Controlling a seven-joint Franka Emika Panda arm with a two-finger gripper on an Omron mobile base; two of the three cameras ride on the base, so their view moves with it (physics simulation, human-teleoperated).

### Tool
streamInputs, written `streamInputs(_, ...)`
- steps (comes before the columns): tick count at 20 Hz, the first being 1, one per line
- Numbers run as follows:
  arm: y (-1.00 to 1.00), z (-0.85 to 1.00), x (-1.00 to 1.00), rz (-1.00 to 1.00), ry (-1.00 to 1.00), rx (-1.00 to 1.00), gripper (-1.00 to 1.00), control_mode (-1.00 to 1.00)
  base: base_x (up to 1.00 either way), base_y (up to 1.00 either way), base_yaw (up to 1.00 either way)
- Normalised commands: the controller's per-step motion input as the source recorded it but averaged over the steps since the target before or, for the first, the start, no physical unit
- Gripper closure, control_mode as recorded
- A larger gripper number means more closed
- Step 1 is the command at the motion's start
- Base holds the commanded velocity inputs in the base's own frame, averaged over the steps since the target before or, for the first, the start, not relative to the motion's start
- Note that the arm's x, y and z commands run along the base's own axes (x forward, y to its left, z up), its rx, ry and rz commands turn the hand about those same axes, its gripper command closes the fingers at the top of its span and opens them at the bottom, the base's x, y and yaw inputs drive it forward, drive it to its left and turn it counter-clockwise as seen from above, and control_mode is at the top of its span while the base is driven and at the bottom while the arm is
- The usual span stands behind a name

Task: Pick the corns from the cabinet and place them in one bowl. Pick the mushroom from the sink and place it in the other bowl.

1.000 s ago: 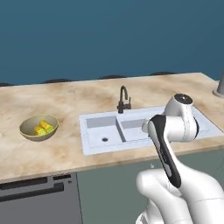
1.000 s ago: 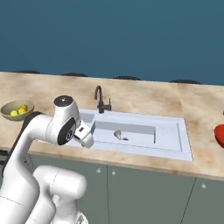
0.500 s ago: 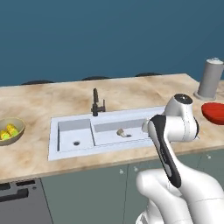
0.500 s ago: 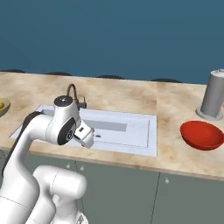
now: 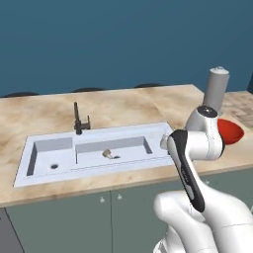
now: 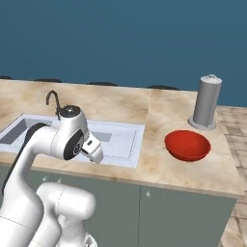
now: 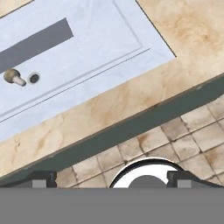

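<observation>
Pale beige against the bluish-white basin, the mushroom lies on the floor of the sink just beside a round drain, far up and to the left of the gripper in the hand view, well apart from it. The gripper hangs over the front edge of the marble counter, with the tiled floor below it; its jaws stand wide apart and hold nothing, and only the very tops of the two dark fingertips show above the bottom of that view. In the left base view the mushroom sits in the right-hand basin, left of the arm's bent elbow, and the red bowl is half hidden behind the arm. In the right base view the red bowl stands in full on the counter to the right of the hand, in front of a grey canister; there the arm covers much of the sink, and the black tap is partly behind it.
</observation>
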Motion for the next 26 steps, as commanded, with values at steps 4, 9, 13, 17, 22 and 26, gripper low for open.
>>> streamInputs(4, 0.00, 0.00, 0.00, 0.00, 0.00, 0.00, -1.00, 1.00, 0.33, -0.46, -0.02)
streamInputs(9, 0.00, 0.00, 0.00, 0.00, 0.00, 0.00, -1.00, 1.00, 0.35, -0.23, -0.08)
streamInputs(13, 0.00, 0.00, 0.00, 0.00, 0.00, 0.00, -1.00, 1.00, 0.34, -0.09, -0.15)
streamInputs(17, 0.00, 0.00, 0.00, 0.00, 0.00, 0.00, -1.00, 1.00, 0.37, 0.00, -0.09)
streamInputs(22, 0.00, 0.00, 0.00, 0.00, 0.00, 0.00, -1.00, 1.00, 0.40, 0.00, 0.01)
streamInputs(26, 0.00, 0.00, 0.00, 0.00, 0.00, 0.00, -1.00, 1.00, 0.35, 0.00, 0.14)
